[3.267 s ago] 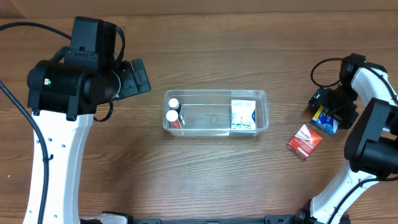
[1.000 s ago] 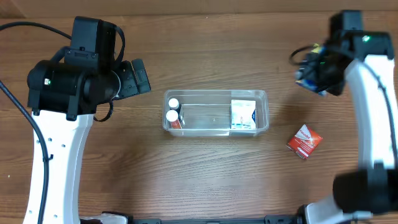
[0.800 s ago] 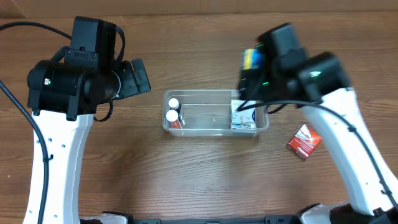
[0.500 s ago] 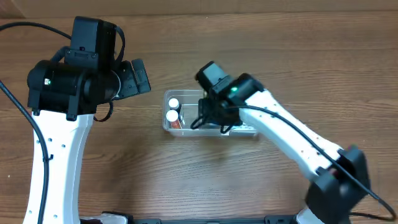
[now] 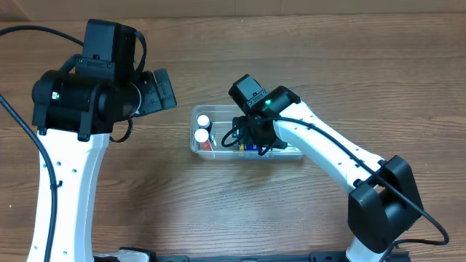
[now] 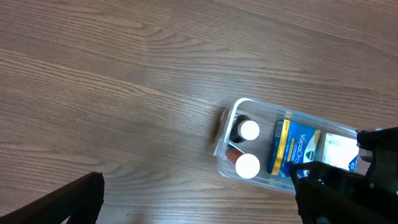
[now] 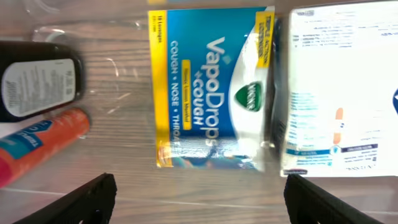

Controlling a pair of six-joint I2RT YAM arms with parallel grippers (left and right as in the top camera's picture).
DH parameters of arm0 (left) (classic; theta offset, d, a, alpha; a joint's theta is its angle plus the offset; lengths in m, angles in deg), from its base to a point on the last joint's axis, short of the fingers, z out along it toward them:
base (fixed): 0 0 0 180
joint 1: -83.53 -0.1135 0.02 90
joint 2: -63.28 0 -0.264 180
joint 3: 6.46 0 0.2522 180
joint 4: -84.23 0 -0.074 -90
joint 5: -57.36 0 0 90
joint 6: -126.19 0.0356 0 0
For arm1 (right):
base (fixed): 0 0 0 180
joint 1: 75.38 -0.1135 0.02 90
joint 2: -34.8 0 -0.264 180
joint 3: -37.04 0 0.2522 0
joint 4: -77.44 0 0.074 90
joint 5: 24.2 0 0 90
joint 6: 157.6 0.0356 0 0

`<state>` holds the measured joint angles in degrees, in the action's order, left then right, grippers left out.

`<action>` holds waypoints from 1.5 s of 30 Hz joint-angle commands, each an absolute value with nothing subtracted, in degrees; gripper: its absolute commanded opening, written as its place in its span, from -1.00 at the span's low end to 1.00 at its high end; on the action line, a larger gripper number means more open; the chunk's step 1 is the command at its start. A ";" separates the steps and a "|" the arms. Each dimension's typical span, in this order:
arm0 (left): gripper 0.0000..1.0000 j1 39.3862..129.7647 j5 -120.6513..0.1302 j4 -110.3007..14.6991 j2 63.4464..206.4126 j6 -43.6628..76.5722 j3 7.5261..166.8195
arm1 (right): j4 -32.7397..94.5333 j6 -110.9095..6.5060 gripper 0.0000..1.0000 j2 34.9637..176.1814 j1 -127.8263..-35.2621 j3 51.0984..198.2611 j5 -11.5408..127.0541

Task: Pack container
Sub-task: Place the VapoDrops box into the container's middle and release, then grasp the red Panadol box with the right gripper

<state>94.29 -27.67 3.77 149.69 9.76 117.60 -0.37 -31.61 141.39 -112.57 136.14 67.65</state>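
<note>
The clear plastic container (image 5: pixel 218 108) sits mid-table. At its left end lie two white-capped bottles (image 5: pixel 202 128), one dark (image 7: pixel 37 87) and one orange (image 7: pixel 43 146). A blue and yellow VapoDrops packet (image 7: pixel 211 93) lies flat in the middle, next to a white packet (image 7: pixel 339 87) at the right end. My right gripper (image 5: pixel 251 142) hovers just above the blue packet, open and holding nothing (image 7: pixel 199 205). My left gripper (image 6: pixel 199 202) is open and empty, raised well left of the container (image 6: pixel 222 142).
The left arm's body (image 5: pixel 87 94) stands over the table's left side. The right arm (image 5: pixel 328 156) stretches across the table from the front right to the container. Bare wood lies in front of the container.
My right arm swung from the far right to above the container with the blue packet. The packet now lies in the container and the fingers are open. The left arm has not moved.
</note>
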 commanded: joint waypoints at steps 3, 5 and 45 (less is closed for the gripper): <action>1.00 94.03 -27.74 3.71 149.54 10.94 118.45 | -9.05 -29.95 0.79 137.78 -109.55 142.81 76.54; 1.00 94.03 -27.74 3.71 149.54 10.94 118.45 | -9.55 -29.67 0.82 132.27 -105.53 144.12 76.91; 1.00 94.05 -27.78 3.75 149.54 10.91 118.45 | 0.35 -45.38 0.38 135.44 -61.82 114.18 57.72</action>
<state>94.29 -27.69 3.77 149.69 9.76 117.60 1.79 -45.14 137.25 -61.25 110.42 59.80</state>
